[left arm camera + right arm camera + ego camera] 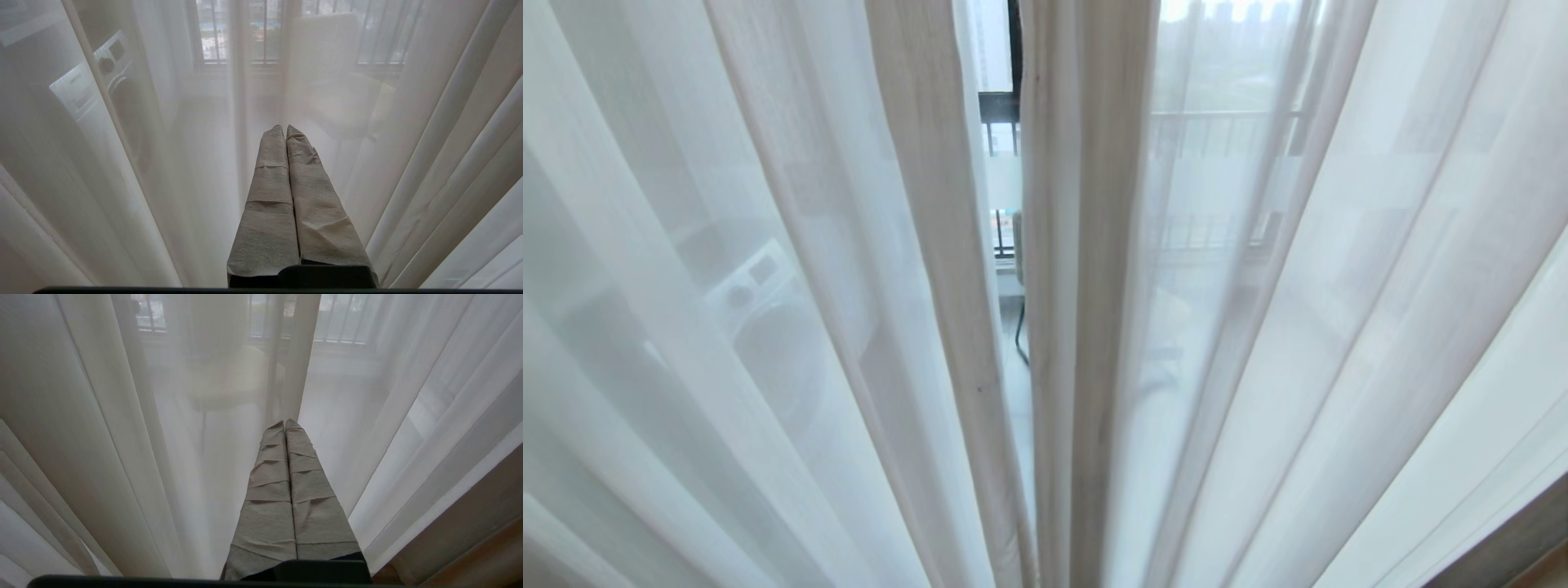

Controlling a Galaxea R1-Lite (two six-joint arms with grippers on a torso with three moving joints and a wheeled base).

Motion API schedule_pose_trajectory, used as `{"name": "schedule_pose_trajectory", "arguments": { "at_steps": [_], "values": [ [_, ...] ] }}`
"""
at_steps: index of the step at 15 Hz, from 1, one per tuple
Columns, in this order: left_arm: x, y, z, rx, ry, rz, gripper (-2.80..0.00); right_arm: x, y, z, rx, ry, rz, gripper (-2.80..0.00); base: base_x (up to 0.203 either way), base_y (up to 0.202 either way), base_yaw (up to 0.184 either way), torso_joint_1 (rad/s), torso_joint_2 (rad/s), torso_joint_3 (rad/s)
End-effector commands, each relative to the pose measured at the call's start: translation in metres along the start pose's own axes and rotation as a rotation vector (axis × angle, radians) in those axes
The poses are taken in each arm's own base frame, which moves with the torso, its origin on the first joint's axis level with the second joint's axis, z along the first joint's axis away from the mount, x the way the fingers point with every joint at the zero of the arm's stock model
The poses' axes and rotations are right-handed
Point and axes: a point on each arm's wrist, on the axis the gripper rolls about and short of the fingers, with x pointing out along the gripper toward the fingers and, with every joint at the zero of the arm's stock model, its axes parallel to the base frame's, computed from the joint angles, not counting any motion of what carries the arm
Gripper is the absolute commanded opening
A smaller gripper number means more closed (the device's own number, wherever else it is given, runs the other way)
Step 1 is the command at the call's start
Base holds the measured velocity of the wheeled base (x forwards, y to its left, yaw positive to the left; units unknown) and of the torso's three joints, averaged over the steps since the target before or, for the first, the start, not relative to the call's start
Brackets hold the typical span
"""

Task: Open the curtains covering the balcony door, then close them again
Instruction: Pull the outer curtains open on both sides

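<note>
Head view shows the curtains [768,327] drawn almost shut, with only a thin gap in the middle where a strip of the balcony door [1003,163] peeks through, so I think the closing part is nearly done or the opening has not started. Each wrist view shows its gripper clenched on nothing, the left gripper [285,130] and the right gripper [284,424] both pointing at the thin white cloth just ahead of their tips. Next a gripper would need to reach a curtain edge; neither arm shows in the head view, and everything behind the cloth, like the washing machine [102,73] and chair [220,371], looks foggy.
</note>
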Motion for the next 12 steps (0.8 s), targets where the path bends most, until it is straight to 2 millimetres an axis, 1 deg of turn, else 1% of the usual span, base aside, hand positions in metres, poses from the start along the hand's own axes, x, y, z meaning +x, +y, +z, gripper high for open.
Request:
{"name": "schedule_pose_trajectory", "arguments": {
  "at_steps": [1,3,12],
  "values": [
    [0.0,0.0,0.0001,0.0,-0.001,0.0,-2.8,-0.0004,0.0,-0.0002,0.055,-0.007,-0.003,-2.8,0.0,0.0,0.0,0.0,0.0,0.0],
    [0.0,0.0,0.0001,0.0,-0.001,0.0,-2.8,-0.0004,-0.0003,0.0,0.092,-0.008,-0.012,-2.8,0.0,0.0,0.0,0.0,0.0,0.0],
    [0.0,0.0,0.0001,0.0,-0.001,0.0,-2.8,-0.0004,-0.0003,0.0,0.093,-0.008,-0.012,-2.8,0.0,0.0,0.0,0.0,0.0,0.0]
  ]
}}
